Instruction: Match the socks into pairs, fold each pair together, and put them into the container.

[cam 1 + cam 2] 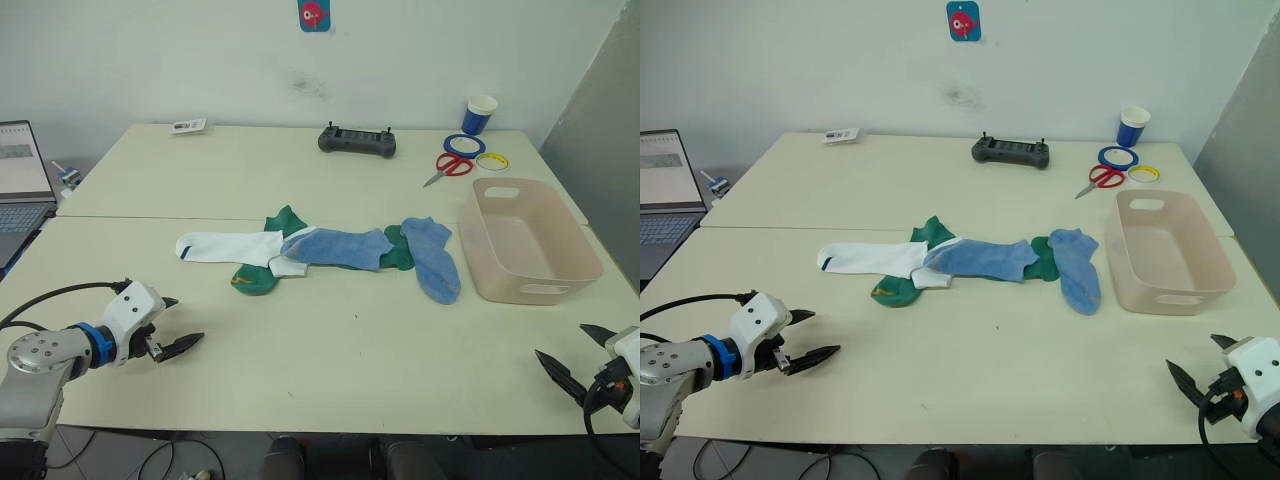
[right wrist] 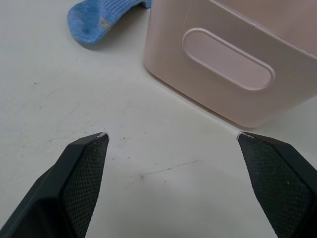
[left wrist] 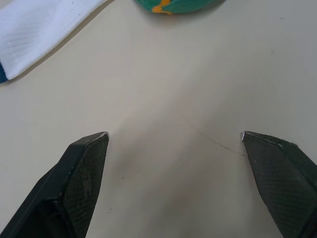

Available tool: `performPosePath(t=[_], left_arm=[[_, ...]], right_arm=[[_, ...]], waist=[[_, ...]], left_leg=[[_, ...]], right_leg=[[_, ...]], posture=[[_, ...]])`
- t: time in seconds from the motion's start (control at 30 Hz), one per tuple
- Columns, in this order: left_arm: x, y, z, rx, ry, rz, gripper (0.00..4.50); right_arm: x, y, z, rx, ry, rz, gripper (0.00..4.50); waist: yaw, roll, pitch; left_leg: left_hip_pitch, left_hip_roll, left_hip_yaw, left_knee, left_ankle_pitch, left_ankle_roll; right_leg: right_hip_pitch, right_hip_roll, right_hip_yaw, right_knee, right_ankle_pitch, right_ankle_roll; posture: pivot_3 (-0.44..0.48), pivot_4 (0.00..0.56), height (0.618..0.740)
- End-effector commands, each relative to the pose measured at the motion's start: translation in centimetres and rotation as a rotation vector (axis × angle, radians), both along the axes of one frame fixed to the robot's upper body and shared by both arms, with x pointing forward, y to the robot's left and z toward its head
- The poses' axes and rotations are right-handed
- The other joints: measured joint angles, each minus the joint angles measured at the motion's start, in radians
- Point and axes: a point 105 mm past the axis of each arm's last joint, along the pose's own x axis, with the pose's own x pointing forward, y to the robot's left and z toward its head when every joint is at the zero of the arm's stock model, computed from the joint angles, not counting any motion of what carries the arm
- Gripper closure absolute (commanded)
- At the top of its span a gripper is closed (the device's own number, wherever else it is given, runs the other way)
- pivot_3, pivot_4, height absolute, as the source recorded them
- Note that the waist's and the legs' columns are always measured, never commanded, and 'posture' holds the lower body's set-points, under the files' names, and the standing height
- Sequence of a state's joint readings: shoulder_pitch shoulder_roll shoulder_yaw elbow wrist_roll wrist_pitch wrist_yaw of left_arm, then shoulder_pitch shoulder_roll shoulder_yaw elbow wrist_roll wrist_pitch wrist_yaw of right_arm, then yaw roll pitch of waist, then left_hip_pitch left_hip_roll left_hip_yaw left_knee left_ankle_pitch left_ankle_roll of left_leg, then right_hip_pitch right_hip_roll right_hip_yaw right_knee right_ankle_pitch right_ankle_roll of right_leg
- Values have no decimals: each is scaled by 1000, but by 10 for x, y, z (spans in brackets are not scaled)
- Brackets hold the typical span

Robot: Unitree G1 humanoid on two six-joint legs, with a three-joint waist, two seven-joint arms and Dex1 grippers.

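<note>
Several socks lie overlapped in a row at the table's middle. A white sock [image 1: 225, 245] is at the left, with a second white one [image 1: 288, 266] partly under a light blue sock [image 1: 340, 247]. Another blue sock [image 1: 434, 258] lies at the right end. Dark green socks [image 1: 256, 279] with yellow marks poke out beneath them. The beige container [image 1: 510, 288] stands empty just right of the row. My left gripper [image 1: 186, 320] is open near the front left edge, short of the white and green socks [image 3: 178, 5]. My right gripper [image 1: 562, 341] is open at the front right, facing the container's handle wall [image 2: 228, 59].
A black controller [image 1: 357, 141], red scissors [image 1: 450, 166], a blue tape ring [image 1: 449, 146], a yellow tape ring [image 1: 479, 160] and a blue-and-white cup [image 1: 479, 115] sit along the back right. A laptop [image 1: 20, 190] stands at the left, and a small card [image 1: 188, 126] lies at the back left.
</note>
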State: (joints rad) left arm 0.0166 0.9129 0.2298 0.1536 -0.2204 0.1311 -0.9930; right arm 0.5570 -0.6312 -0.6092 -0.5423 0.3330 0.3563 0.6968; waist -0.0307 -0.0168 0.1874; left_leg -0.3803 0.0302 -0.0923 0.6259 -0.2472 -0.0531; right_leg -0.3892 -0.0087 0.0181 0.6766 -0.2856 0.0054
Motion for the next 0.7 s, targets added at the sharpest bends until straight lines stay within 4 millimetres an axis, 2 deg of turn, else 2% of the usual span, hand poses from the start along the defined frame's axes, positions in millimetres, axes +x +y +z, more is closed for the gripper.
performPosePath(t=[0.03,0.23,0.4,0.7], left_arm=[[-4,3,1,1,0,3,0],[-15,-4,3,-69,26,-46,0],[-16,-2,6,-183,36,9,0],[-16,-5,9,-191,40,6,0]], right_arm=[[1,-3,11,-37,-49,-3,31],[4,0,16,-31,-95,-16,31],[5,5,19,-20,-124,-14,31],[6,14,22,4,-137,13,31]], waist=[[0,0,0],[-1,0,0],[1,0,0],[1,0,0]], left_leg=[[0,0,0,0,0,0],[0,0,2,-1,0,0],[0,0,2,0,0,0],[0,1,3,0,0,0]], right_leg=[[0,0,0,0,0,0],[0,0,1,0,0,0],[0,0,0,0,0,0],[0,0,0,0,0,0]], posture=[[0,150,740],[0,150,740],[0,150,740],[0,150,740]])
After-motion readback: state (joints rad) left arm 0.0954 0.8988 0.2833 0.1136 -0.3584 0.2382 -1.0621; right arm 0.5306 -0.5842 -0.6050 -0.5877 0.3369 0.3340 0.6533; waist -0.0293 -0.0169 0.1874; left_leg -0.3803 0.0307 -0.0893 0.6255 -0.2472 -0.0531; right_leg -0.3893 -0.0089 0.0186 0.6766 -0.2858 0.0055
